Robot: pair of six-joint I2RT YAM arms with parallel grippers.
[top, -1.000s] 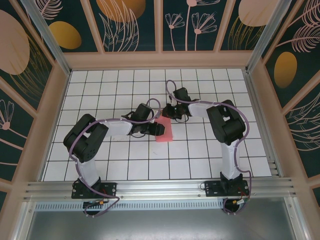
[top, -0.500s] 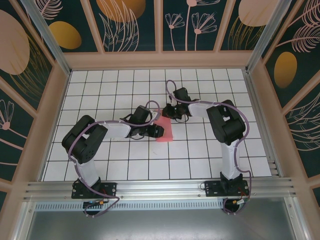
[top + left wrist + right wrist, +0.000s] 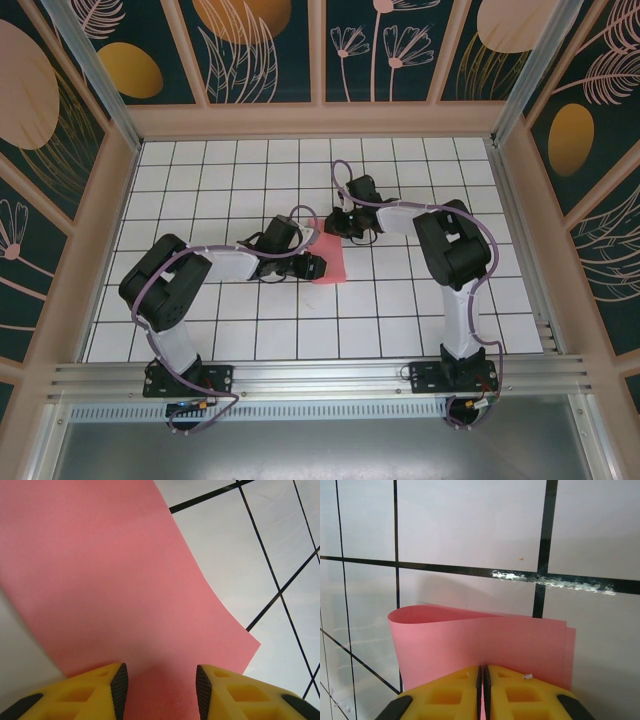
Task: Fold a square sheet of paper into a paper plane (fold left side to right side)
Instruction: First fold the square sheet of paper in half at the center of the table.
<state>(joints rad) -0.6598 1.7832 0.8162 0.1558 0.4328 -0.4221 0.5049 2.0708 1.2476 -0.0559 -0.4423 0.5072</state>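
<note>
Overhead camera looks down; wrist cameras closely share the sheet (image 3: 115,580).

The square sheet of paper (image 3: 335,266) lies near the middle of the desk (image 3: 420,330), one layer doubled over the other. My left pincer (image 3: 316,266) sits over its left edge. My right pincer (image 3: 337,226) is behind it, at its far edge.

Bright, even light falls from above. The white worktop (image 3: 400,330) carries only soft, faint shadows beneath the arms (image 3: 225,262). In both wrist views the yellow fingers (image 3: 90,695) are slightly out of focus. The paper (image 3: 485,640) throws a pale shadow behind it.
</note>
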